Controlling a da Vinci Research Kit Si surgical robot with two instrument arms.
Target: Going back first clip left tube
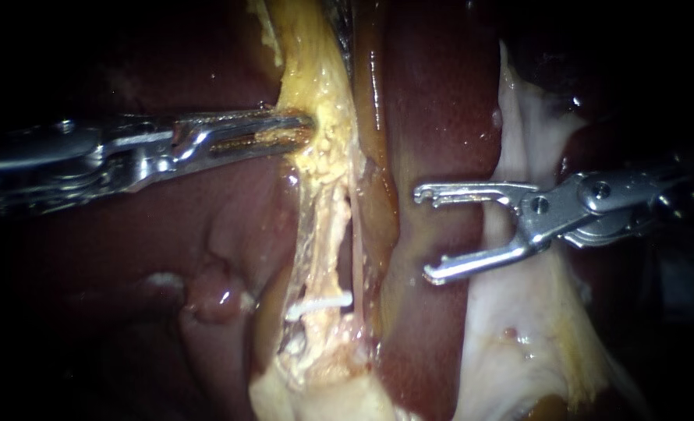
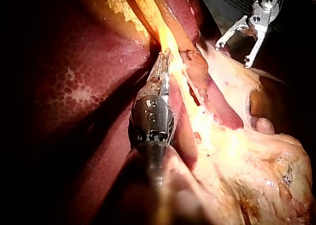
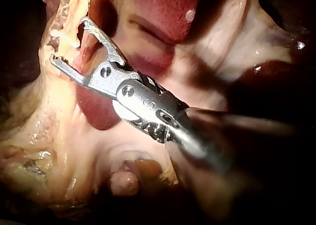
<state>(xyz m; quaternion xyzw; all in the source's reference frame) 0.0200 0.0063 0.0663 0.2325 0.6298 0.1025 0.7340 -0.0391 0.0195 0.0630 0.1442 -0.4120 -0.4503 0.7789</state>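
Clip, white and thin, lies crosswise on the left tube, low on the pale strand, just above the fatty mound at its base. It appears seated flat, with both ends showing. Left instrument has its jaws closed on the yellow tissue above the tube, judged to hold the strand stretched and exposed. Right instrument stands beside the tube, over the liver, jaws spread wide and empty, touching nothing. That is consistent with drawing off from the placed clip.
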